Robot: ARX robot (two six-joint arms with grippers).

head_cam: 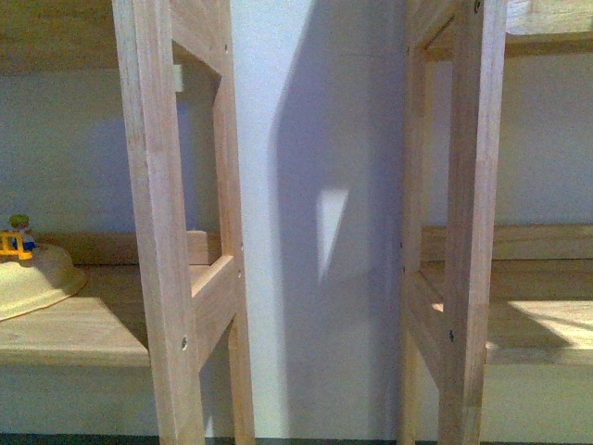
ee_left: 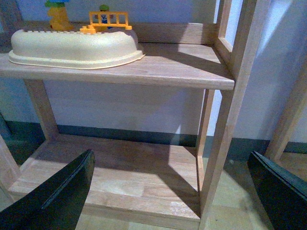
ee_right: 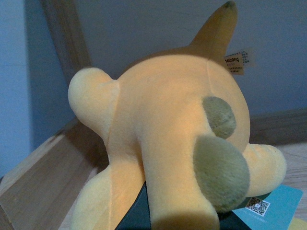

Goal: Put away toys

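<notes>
Here, two wooden shelf units are being faced in the front view, the left unit (head_cam: pixel 171 232) at about nine o'clock and the right unit (head_cam: pixel 463 232) at about three o'clock, with a bare wall (head_cam: pixel 315 139) between them; neither arm is being shown there. A cream plastic tray (ee_left: pixel 72 48) is being borne by the left unit's middle shelf (ee_left: pixel 177 67), with a small yellow toy fence (ee_left: pixel 109 20) on top of it and another toy figure (ee_left: pixel 58 14) at about eleven o'clock. In the left wrist view, the left gripper (ee_left: pixel 170 191) is being held with its jaws spread wide and nothing between them, above the empty lower shelf (ee_left: pixel 129 167).

The plush toy (ee_right: pixel 168 143), orange-yellow with two brownish nubs, is being shown very close in the right wrist view, a white sewn tag (ee_right: pixel 237 62) at one o'clock and a blue card (ee_right: pixel 268 206) at five o'clock. It is apparently being carried by the right gripper (ee_right: pixel 144 215), of which only a dark sliver is being seen beneath it; whether the jaws are pinching cannot be told.

The task is judged to be partly done: some toys are already shelved, while the plush is not yet set down.
</notes>
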